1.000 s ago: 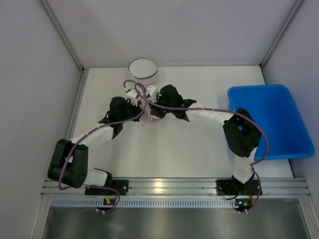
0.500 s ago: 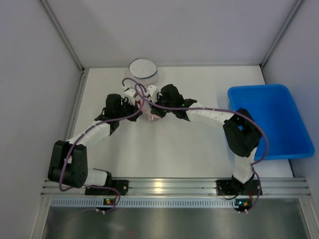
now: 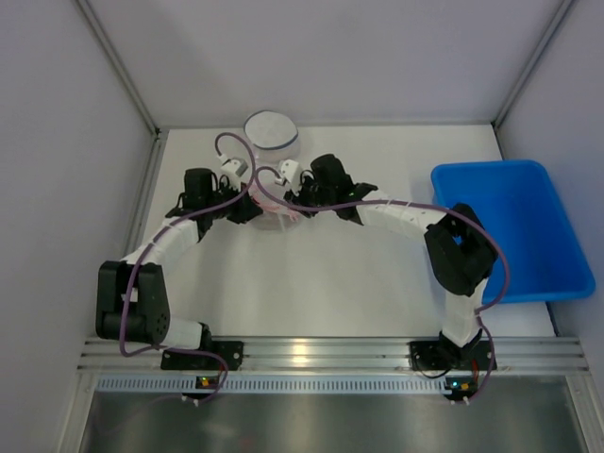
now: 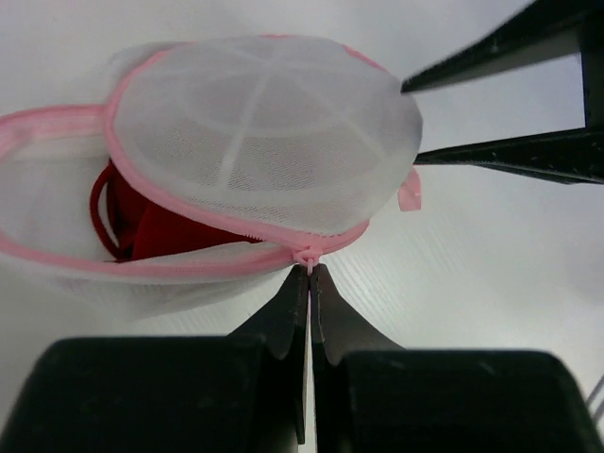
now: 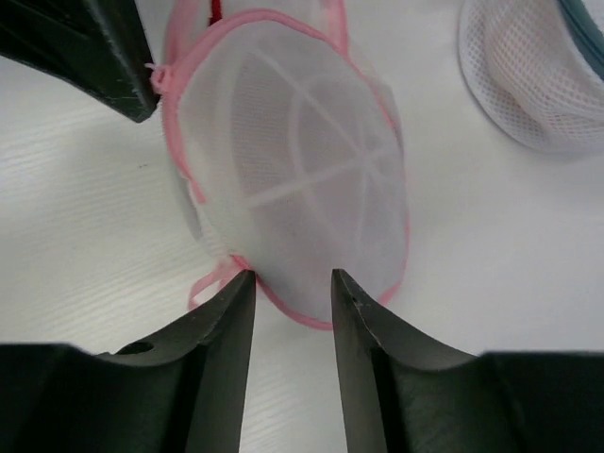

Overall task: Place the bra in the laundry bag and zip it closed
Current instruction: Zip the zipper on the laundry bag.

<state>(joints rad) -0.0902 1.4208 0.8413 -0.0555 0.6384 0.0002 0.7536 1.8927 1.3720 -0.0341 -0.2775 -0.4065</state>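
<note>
While the left gripper [image 4: 309, 283] pinches the zipper pull [image 4: 309, 256], the right gripper [image 5: 291, 283] stands parted. Laundry bag [image 4: 255, 132], near the bench's [image 3: 377, 283] far edge, lies lengthwise toward the right gripper, its gap showing the red bra [image 4: 151, 222].

a round white mesh pouch [image 3: 271, 132] with a dark blue band at its rim sits on the white table [image 3: 377, 283], just beyond the two pairs of jaws and close to the back wall [image 3: 330, 57]. from the right wrist the same pouch [image 5: 528, 75] shows ahead and to the right of the jaws, its netting plain to see. a blue plastic bin [image 3: 500, 226] lies well apart to the right of the jaws, by the side wall. an aluminium rail [image 3: 321, 354] runs along the table's near edge, far behind the jaws.
</note>
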